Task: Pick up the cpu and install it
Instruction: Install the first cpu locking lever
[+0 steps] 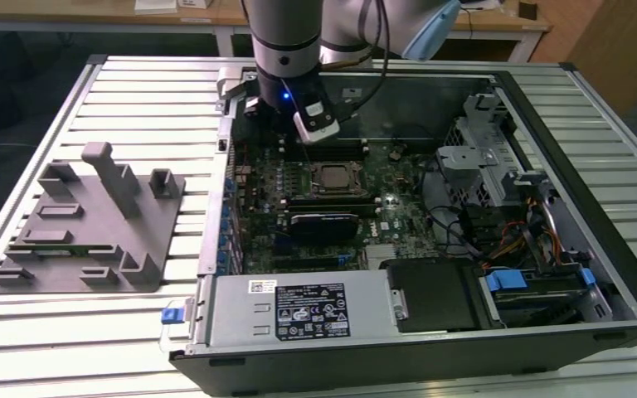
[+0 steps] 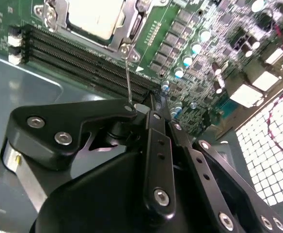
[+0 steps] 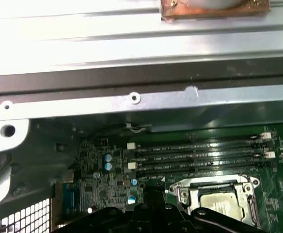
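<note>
One cpu [image 1: 331,177] sits in the one socket frame [image 1: 331,189] just beyond the gripper [image 1: 296,137], with one black heatsink block [image 1: 324,225] farther on. Beside the socket, nearest the gripper, run four memory slots [image 3: 199,154]. One computer case [image 1: 430,332], one grey fixture block [image 1: 86,232] and one robot arm [image 1: 285,41] complete the count.

A robot arm [image 1: 285,50] reached down into an open computer case [image 1: 584,274] lying on a slatted metal table [image 1: 130,83], its gripper [image 1: 296,124] poised above the motherboard [image 1: 396,207]. The cpu [image 1: 331,177] sat in its socket just beyond. A grey fixture [image 1: 86,224] stood toward the exterior view's left.
</note>
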{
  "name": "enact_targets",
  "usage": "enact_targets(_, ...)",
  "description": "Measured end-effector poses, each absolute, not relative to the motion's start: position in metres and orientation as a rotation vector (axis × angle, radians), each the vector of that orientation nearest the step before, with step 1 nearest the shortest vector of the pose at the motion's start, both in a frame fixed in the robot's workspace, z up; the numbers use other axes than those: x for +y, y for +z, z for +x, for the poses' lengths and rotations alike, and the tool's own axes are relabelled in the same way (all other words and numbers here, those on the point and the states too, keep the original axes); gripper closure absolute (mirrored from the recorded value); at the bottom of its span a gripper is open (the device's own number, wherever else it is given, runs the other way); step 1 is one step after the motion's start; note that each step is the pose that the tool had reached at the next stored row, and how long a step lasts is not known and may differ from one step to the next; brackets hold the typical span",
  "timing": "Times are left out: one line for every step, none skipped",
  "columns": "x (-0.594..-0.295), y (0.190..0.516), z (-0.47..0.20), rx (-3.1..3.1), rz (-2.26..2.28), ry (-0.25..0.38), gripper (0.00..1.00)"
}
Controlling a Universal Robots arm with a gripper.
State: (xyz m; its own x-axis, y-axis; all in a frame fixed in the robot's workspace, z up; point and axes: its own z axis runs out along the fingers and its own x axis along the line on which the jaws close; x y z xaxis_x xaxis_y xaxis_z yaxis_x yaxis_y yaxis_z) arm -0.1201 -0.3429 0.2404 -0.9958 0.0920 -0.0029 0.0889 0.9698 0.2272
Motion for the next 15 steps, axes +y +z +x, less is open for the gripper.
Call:
enact_targets(-0.3429, 0.2405, -0.1201, 3.104, 0.143, 0.363, 0.89)
enact_targets(-0.3429, 0.2405, -0.1201, 3.103, 0.143, 0.369, 0.89)
enact_targets(-0.3429, 0.2405, -0.1201, 3.103, 0.143, 0.377, 0.89)
enact_targets(-0.3429, 0.2406, -0.1201, 3.102, 0.143, 0.385, 0.89)
enact_targets(-0.3429, 0.2406, -0.1201, 3.101, 0.143, 0.393, 0.89)
enact_targets(-0.3429, 0.2406, -0.12, 3.1, 0.143, 0.4, 0.89)
enact_targets(-0.3429, 0.2407, -0.12, 3.1, 0.143, 0.407, 0.89)
enact_targets(-0.3429, 0.2408, -0.12, 3.099, 0.143, 0.413, 0.89)
enact_targets(-0.3429, 0.2408, -0.1199, 3.099, 0.143, 0.416, 0.89)
enact_targets(-0.3428, 0.2408, -0.1199, 3.099, 0.143, 0.416, 0.89)
enact_targets(-0.3428, 0.2408, -0.1199, 3.099, 0.143, 0.416, 0.89)
enact_targets(-0.3429, 0.2408, -0.1199, 3.099, 0.143, 0.416, 0.89)
enact_targets(-0.3429, 0.2408, -0.1199, 3.099, 0.143, 0.416, 0.89)
enact_targets(-0.3429, 0.2408, -0.1199, 3.099, 0.143, 0.416, 0.89)
enact_targets(-0.3429, 0.2408, -0.1196, 3.099, 0.143, 0.416, 0.89)
